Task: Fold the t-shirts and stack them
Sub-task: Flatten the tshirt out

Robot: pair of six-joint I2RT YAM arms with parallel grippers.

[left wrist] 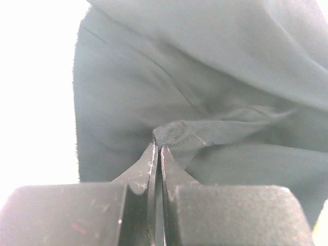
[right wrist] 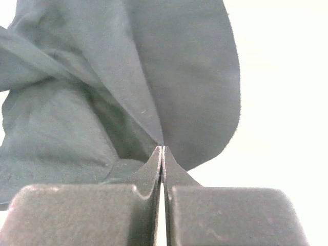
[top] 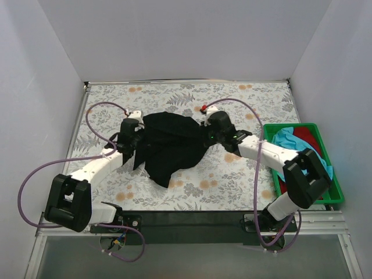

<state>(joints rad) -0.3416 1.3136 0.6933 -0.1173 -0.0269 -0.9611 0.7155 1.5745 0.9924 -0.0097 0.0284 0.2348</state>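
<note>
On the floral tabletop (top: 232, 180), near its centre, your left end effector (left wrist: 158, 147) and right end effector (right wrist: 162, 150) are each clenched on the bunched black t-shirt (top: 174, 142), so next you'd likely lift and spread it flat to fold.

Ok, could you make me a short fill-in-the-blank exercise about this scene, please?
The left gripper and the right gripper each pinch the t-shirt whose colour is ____.
The green tray stands at the ____ side of the table.
In the tray lie a red t-shirt and a ____ one.
Missing words: black; right; turquoise.
</note>
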